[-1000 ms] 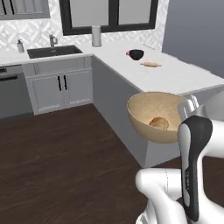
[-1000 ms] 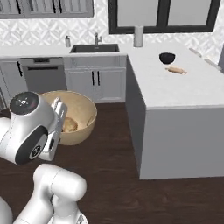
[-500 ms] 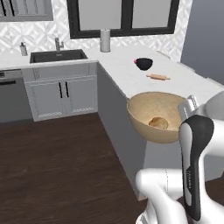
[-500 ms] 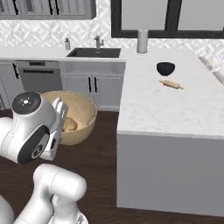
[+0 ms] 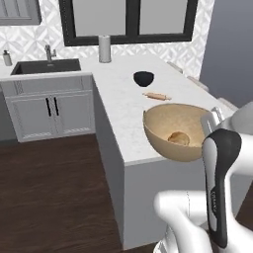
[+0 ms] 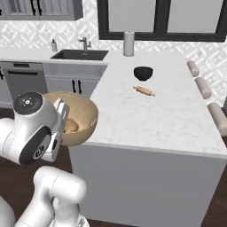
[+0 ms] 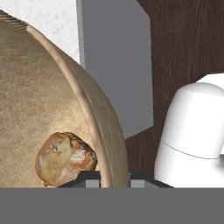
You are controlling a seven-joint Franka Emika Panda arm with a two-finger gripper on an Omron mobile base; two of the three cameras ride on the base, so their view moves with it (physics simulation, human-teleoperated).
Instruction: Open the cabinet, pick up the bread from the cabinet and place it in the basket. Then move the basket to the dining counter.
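We see the gripper pinching the basket rim at six o'clock — the bread inside, basket over the dining counter corner.

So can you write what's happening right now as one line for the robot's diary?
stage: carrying | basket: held at rim, raised near dining counter corner | bread: inside basket | jaws: shut on basket rim | counter also holds: black bowl, rolling pin
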